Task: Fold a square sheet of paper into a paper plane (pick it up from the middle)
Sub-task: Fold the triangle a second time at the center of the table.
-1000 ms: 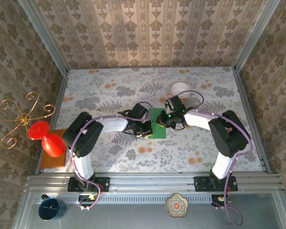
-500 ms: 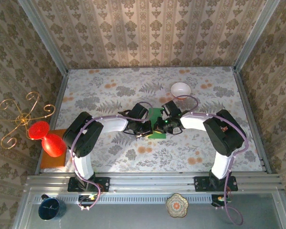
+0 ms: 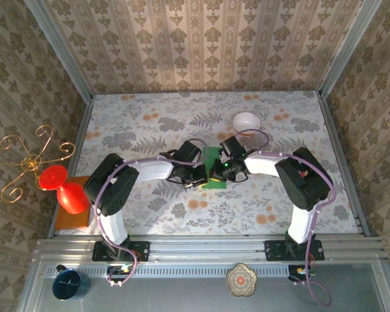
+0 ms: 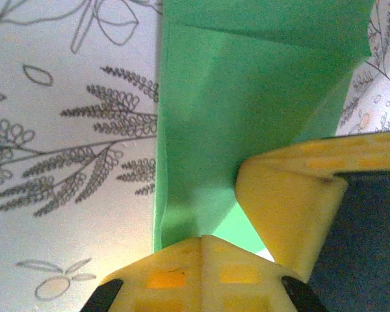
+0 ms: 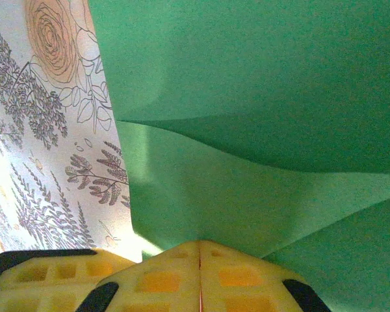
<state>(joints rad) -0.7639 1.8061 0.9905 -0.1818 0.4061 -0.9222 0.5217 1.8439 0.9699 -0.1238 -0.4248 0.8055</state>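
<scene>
The green sheet of paper (image 3: 212, 156) is lying on the floral surface (image 3: 149, 123), a little to the left of the white bowl (image 3: 246, 121) and on its near side, not touching it. Both arms are reaching in to the sheet from opposite sides. The left claw (image 3: 196, 177) is sitting at the edge of the sheet farther from the bowl. The right claw (image 3: 222, 170) is sitting on the side toward the bowl, just beside the left one.

In the left wrist view the left claw (image 4: 201, 239) is pressing its yellow fingers fully together. A raised edge of the sheet (image 4: 247, 97) is running down into the seam between them, so it is gripping the paper. One yellow finger (image 4: 286, 208) of the right claw is crossing in just beside it, against the green. The sheet is not lying flat here; its layers are lifting along soft creases.

In the right wrist view the right claw (image 5: 199, 246) is holding its fingers nearly together, not yet pinching a fold of the paper (image 5: 260, 97) that is rising in curved layers above the surface (image 5: 45, 130).

Far to the left of the bowl, a red vase (image 3: 68, 188) is standing by an orange board (image 3: 71, 218).
</scene>
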